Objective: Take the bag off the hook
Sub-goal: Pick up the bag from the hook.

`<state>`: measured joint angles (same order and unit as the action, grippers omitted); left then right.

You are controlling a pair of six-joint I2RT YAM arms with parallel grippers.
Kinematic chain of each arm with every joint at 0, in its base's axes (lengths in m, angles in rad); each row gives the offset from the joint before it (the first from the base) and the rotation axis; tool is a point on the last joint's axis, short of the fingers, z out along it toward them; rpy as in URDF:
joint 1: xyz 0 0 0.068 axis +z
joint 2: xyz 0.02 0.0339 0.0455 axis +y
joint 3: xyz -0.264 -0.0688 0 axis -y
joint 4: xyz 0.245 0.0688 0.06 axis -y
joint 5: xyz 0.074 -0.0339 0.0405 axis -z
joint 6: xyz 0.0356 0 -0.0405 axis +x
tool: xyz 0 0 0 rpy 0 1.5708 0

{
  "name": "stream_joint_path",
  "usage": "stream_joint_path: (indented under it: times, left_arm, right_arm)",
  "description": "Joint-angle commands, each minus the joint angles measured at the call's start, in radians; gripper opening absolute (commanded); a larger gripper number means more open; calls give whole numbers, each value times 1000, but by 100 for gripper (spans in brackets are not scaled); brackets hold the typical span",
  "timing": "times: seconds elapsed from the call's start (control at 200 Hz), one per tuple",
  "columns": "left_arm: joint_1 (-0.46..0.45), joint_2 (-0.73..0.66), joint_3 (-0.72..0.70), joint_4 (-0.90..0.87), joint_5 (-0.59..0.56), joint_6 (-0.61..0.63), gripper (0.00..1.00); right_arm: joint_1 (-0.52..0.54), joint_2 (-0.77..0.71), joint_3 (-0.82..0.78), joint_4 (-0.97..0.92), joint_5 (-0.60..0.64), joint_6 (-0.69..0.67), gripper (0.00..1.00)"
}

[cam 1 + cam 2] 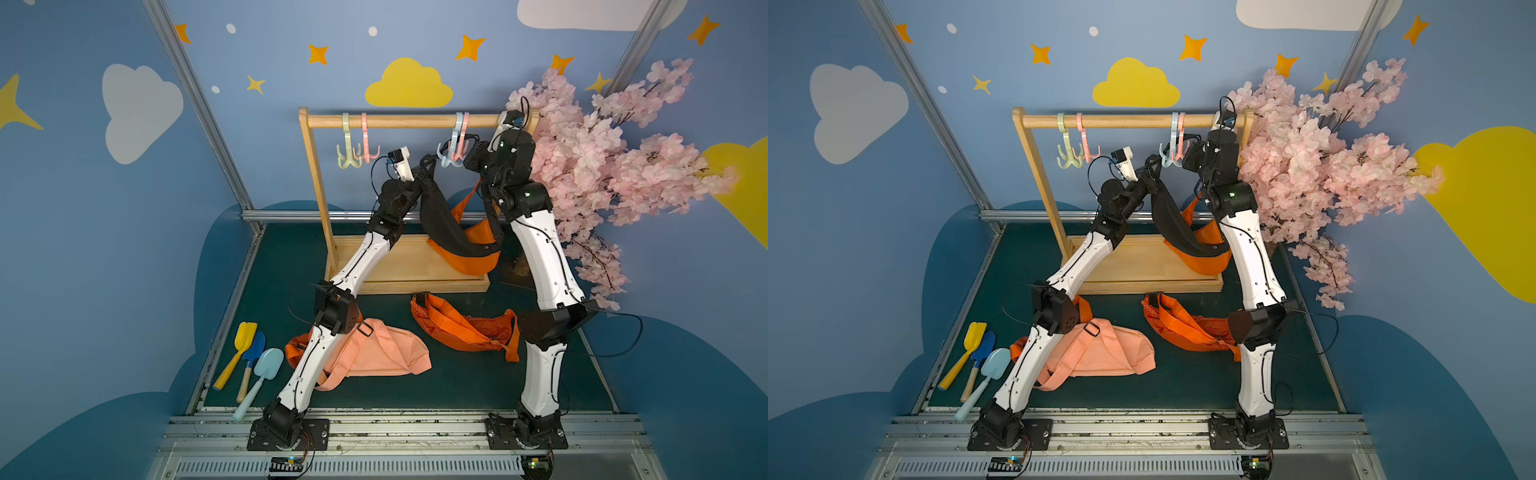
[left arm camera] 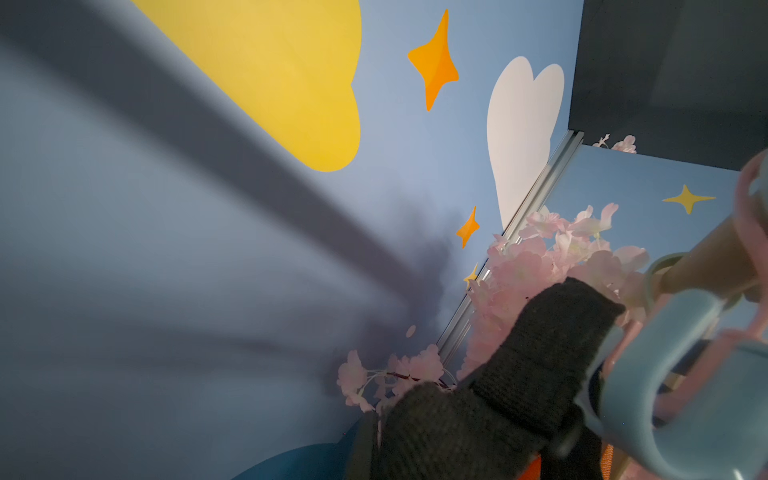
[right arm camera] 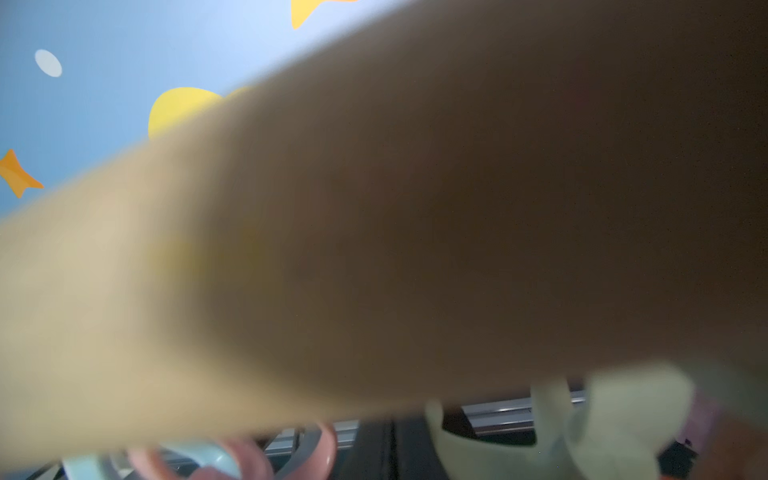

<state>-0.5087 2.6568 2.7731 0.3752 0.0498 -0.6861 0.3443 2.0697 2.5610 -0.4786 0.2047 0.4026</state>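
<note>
Top views | left hand [image 1: 427, 161] clamps bag strap [image 1: 436, 220] | seemingly on hook [image 1: 457, 129]

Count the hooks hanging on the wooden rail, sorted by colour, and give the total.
Green hooks: 2
Pink hooks: 2
Light blue hook: 1
Total: 5

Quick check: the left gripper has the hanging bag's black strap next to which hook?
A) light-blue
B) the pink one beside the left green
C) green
A: in both top views the left gripper holds the black strap right beside the light-blue hook; the left green hook hangs bare.
</note>
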Motion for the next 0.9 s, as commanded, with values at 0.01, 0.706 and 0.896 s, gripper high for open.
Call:
stream_joint_path:
  times: [0.01, 0.706, 0.896]
  left_arm:
    - [5, 2, 22, -34, 33, -26, 4]
    - [-10, -437, -706, 47, 150, -121, 4]
    - [-36, -578, -900, 54, 175, -115, 4]
  right_arm:
    - [4, 7, -13, -114, -20, 17, 0]
    - [29, -366, -437, -69, -50, 20, 0]
    - [32, -480, -527, -116, -59, 10, 0]
